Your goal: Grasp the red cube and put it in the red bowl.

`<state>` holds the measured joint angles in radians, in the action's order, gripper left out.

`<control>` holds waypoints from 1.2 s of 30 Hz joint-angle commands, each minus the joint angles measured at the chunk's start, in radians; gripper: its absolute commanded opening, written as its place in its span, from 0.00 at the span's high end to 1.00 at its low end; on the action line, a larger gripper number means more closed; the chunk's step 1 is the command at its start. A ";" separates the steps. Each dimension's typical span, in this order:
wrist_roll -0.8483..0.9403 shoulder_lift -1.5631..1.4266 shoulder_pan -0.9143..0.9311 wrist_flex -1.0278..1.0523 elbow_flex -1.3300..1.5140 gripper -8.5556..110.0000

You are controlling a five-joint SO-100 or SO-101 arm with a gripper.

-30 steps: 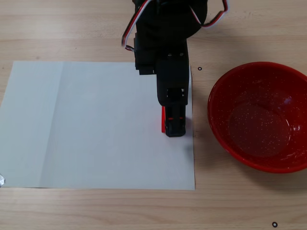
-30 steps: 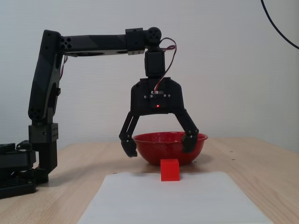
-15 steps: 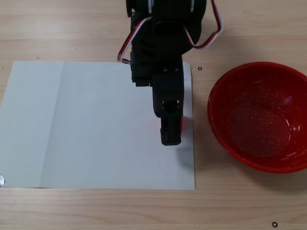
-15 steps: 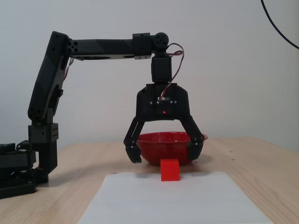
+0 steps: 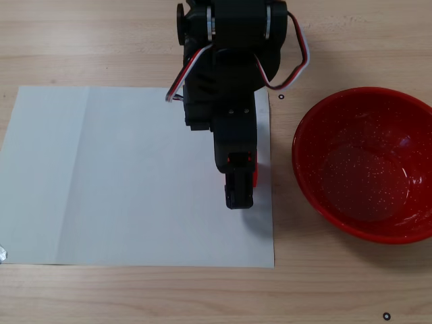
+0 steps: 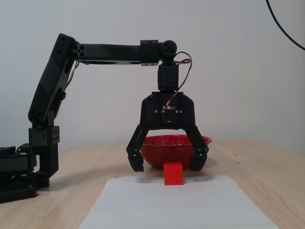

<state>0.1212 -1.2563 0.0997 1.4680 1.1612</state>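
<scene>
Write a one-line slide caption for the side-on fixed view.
Open claw poised around the red cube on white paper, the red bowl behind.

One red cube [image 6: 173, 173]. One red bowl [image 5: 364, 164]. One white paper sheet [image 5: 121, 182]. One black arm [image 6: 109, 50], one gripper [image 6: 167, 162] with two fingers [image 6: 135, 159]. Two small black dots on the wood table [image 5: 351, 40] in the top-down fixed view.

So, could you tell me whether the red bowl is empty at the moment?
Empty. The top-down fixed view shows only the red bowl's speckled inside; the red cube sits on the paper.
</scene>
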 commanded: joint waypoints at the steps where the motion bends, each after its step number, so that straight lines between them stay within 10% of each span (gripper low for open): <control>1: -0.009 -0.037 0.011 -0.014 -0.129 0.44; 36: 0.000 0.092 0.028 -0.003 -0.245 0.47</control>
<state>0.1197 -1.1106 0.1089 1.4650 1.0293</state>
